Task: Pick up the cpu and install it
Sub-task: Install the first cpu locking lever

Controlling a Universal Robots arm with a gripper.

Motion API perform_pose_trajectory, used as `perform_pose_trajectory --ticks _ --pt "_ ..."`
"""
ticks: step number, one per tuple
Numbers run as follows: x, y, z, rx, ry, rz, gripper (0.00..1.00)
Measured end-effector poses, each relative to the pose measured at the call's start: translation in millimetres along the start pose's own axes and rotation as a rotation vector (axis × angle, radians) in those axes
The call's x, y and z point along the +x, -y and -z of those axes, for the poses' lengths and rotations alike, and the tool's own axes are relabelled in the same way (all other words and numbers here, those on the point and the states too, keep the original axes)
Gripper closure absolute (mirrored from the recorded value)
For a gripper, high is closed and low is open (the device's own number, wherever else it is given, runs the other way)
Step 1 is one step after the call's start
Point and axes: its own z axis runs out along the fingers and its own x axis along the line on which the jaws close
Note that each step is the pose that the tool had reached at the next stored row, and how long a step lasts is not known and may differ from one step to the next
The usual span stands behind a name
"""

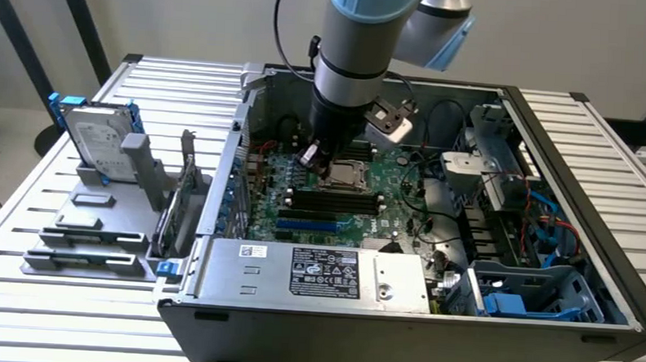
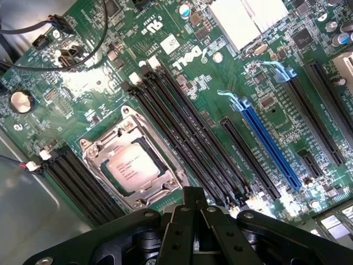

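In the exterior view, nearest the camera, the open computer case (image 1: 404, 332) sits on a slatted white table (image 1: 33, 316), its grey power supply (image 1: 308, 272) with a black label along the front edge. At the lower right of the frame, blue plastic drive brackets (image 1: 509, 304) sit in a bay. To the case's left, in the left of the frame, grey holder blocks (image 1: 85, 248) stand on the table, and behind them a silver hard drive (image 1: 101, 143) stands upright in blue brackets.

Farther in, the green motherboard (image 1: 338, 202) lies flat on the case floor, with black memory slots (image 1: 334, 199) and a blue slot just nearer. Beyond those, at frame centre, the cpu (image 1: 351, 172) sits in its socket, framed by a metal bracket. The arm (image 1: 356, 60) comes down from the top of the frame, and its gripper (image 1: 313, 156) hangs just to the exterior view's left of the socket.

In the wrist view, the gripper (image 2: 193, 212) has its black fingers (image 2: 187, 218) pressed together with nothing between them. The cpu (image 2: 131, 165) lies seated in the socket, silver top up, apart from the fingertips. Long black memory slots (image 2: 182, 130) run diagonally beside it, and a blue expansion slot (image 2: 270, 146) lies to the frame's right.
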Motion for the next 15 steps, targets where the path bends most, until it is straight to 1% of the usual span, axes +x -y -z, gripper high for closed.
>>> perform_pose_trajectory --ticks 5,9,12,15 --pt "-1.2 3.7 -2.8 0.0000 0.0001 0.000 0.89" --pt "-2.2 4.4 -6.6 0.0000 0.0005 0.004 0.89" --pt "-3.3 4.4 -11.9 -0.0026 -0.0016 0.006 0.89" --pt "-4.8 4.8 -17.4 -0.0018 -0.0055 0.007 0.89"
